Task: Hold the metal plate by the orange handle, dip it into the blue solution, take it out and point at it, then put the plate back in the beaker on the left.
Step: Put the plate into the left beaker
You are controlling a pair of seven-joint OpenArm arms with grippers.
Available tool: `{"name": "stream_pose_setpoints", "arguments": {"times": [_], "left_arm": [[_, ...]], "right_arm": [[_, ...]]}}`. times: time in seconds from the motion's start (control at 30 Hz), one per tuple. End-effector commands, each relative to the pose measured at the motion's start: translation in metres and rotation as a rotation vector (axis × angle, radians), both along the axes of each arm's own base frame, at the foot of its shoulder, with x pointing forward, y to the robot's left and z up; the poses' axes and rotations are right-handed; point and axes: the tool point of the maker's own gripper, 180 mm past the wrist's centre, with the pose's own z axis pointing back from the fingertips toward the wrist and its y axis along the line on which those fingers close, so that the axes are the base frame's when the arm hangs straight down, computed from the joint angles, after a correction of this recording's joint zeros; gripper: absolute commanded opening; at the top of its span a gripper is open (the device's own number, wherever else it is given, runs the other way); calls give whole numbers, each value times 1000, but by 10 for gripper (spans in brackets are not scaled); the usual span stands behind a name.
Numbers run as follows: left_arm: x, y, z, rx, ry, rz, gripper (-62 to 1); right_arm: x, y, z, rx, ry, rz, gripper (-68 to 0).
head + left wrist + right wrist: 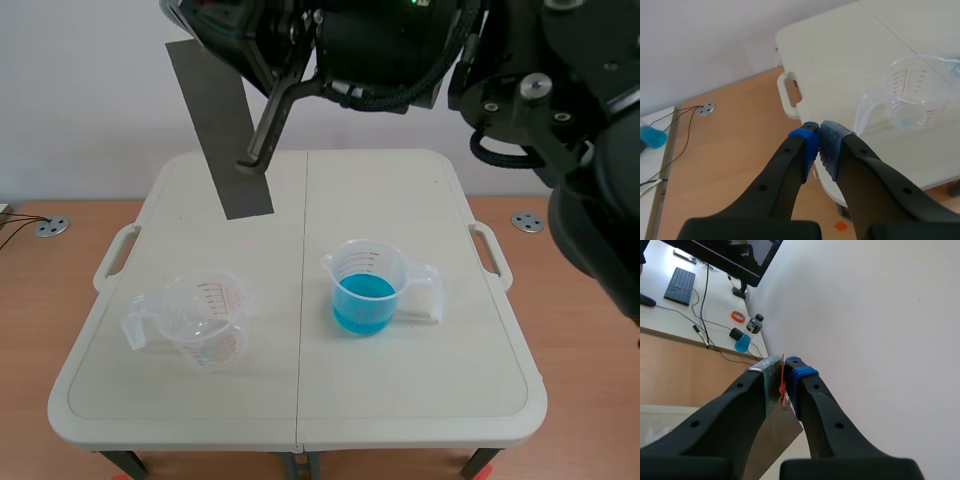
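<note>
- My right gripper (782,370) is clamped on the top edge of the metal plate (218,125), w/ the orange handle (783,388) pinched btw its pads (799,374). In scene view the plate hangs high and tilted over the table's far left, well above both beakers.
- My left gripper (819,131) is closed on nothing, tips together. In scene view its tip is out of frame; left wrist view shows no plate.
- I read this as the pointing step, so what's left is prob the return to the empty beaker (200,325) on the left.
- Risk 1: the grip is only at the very top, w/ a long plate below it. A fast swing or hard stop could make it pivot or slide out.
- Risk 2: the left gripper sits well away from the plate, but a wrong move by either arm could still knock it.
- Risk 3: the empty beaker looks like light, thin plastic. If the plate's bottom corner catches the rim, the beaker could tip or skid on the table (420,400).
- Risk 4: the plate looks taller than that beaker. Released while leaning, it may lever the beaker over.
- Risk 5: a swing toward the beaker of blue solution (363,295) could spill it. If the plate is wet, it may drip.
</note>
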Motion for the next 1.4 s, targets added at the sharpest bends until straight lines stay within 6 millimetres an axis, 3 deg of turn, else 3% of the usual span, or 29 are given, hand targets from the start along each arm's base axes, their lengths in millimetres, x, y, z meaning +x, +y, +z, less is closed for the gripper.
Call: {"name": "stream_pose_setpoints", "arguments": {"times": [0.0, 0.57, 1.37], "left_arm": [[3, 1, 10, 3, -35, -3, -560], [3, 1, 9, 6, -30, -3, -560], [3, 1, 8, 7, -26, -2, -560]], "right_arm": [[3, 2, 11, 27, -19, 2, -664], [17, 38, -22, 4, 101, 45, -664], [8, 63, -79, -69, 235, 100, -664]]}}
